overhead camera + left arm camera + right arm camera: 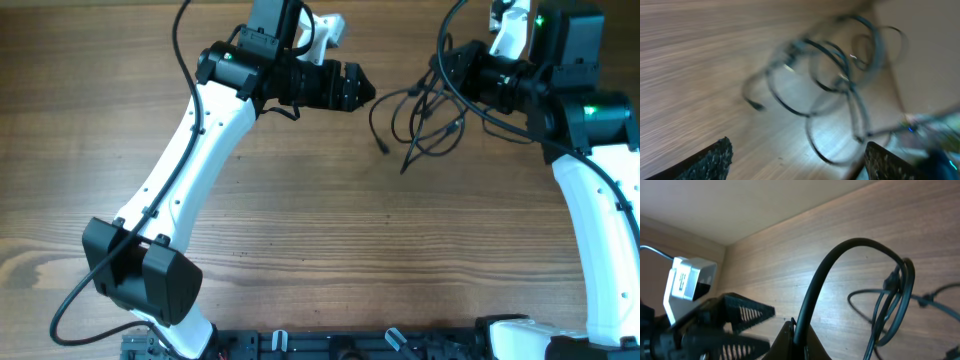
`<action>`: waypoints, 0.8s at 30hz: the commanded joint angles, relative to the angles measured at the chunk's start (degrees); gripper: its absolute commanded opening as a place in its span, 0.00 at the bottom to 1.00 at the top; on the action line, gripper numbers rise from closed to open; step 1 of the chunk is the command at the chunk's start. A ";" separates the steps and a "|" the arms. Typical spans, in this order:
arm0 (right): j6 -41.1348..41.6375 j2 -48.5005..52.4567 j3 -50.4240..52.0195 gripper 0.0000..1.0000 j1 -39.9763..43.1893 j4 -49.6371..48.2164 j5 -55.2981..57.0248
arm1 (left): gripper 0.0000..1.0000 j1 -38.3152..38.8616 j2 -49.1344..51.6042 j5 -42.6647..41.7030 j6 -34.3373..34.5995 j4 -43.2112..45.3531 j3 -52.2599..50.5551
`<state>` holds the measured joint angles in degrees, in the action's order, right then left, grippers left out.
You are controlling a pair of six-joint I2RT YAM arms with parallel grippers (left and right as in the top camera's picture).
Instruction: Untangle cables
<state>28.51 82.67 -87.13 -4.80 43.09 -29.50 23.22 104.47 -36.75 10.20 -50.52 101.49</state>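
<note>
The cables (420, 120) are a tangle of thin black loops at the back of the wooden table, between my two grippers. My left gripper (360, 88) is open and empty just left of the tangle. In the blurred left wrist view the loops (835, 85) lie ahead of its spread fingers (797, 150). My right gripper (447, 62) sits at the tangle's right side. In the right wrist view its jaws (796, 330) are shut on a cable (840, 255) that arcs up and over to hanging loops (890, 305).
The left gripper's fingers (735, 315) show close by in the right wrist view. The table's back edge meets a wall (715, 210) just behind. The arm bases (350, 345) stand at the front edge.
</note>
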 commanded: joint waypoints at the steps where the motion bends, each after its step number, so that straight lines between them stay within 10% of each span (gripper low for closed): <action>1: 1.88 0.17 -0.26 0.04 -0.50 -2.03 -1.42 | 0.85 0.20 -0.22 -11.63 -5.57 0.44 0.85; 24: 7.91 4.24 -0.24 0.04 -4.55 -8.92 -11.17 | 0.61 4.31 -0.20 -13.27 -9.79 5.38 0.85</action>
<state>35.59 86.91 -87.13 -8.88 34.72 -38.85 26.96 104.47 -51.77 1.41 -45.50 101.49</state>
